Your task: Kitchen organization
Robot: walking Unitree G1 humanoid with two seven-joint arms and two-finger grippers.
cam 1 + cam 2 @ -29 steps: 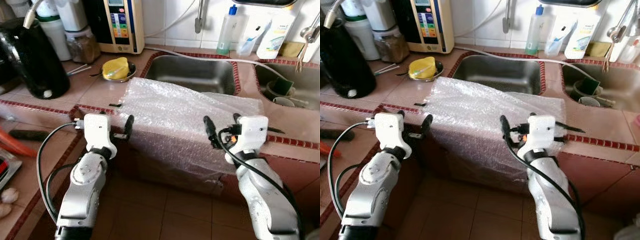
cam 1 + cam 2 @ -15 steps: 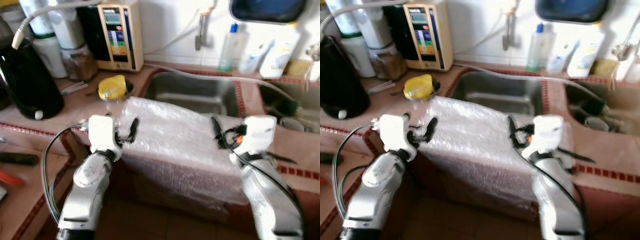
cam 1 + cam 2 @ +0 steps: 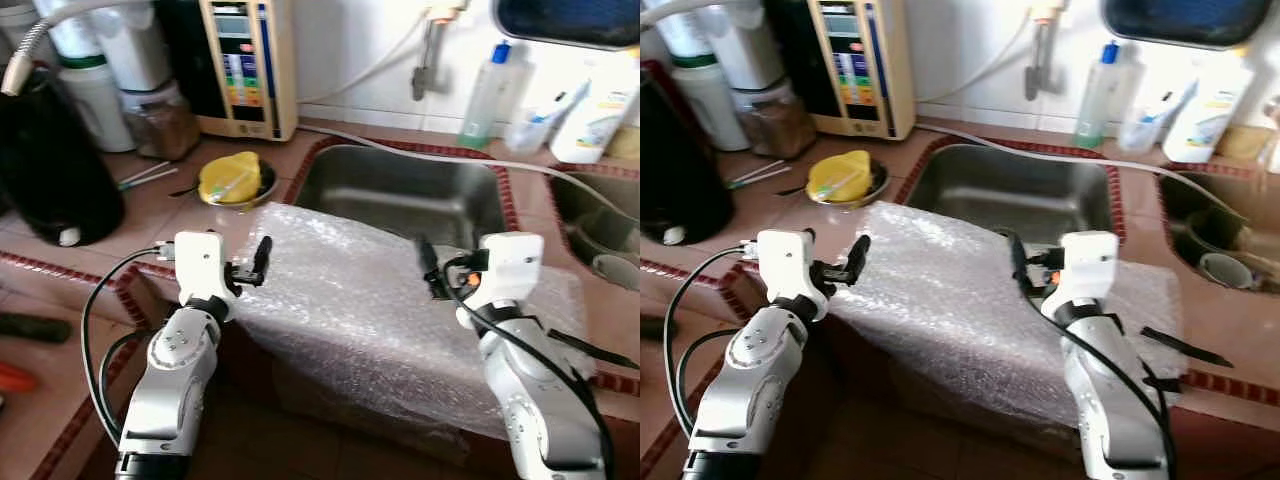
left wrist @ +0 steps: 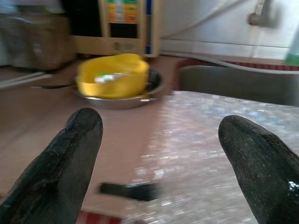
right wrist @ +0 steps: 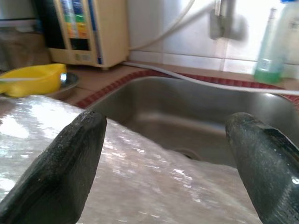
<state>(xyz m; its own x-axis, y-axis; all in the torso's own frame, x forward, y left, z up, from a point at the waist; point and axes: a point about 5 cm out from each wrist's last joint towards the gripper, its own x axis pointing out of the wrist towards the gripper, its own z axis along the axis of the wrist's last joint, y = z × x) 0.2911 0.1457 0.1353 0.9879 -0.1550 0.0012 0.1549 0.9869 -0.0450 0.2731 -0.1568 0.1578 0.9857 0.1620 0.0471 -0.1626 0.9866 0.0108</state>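
A sheet of bubble wrap (image 3: 380, 300) lies draped over the near counter edge, hanging down the front, its far edge reaching the sink (image 3: 405, 190). The left gripper (image 4: 161, 154) hovers at the wrap's left edge, jaws apart and holding nothing. The right gripper (image 5: 168, 154) hovers over the wrap's right part, jaws likewise apart. Farther left sits a yellow bowl-like item (image 3: 230, 176) in a metal dish (image 4: 119, 101). A water dispenser (image 3: 248, 62) stands against the far wall.
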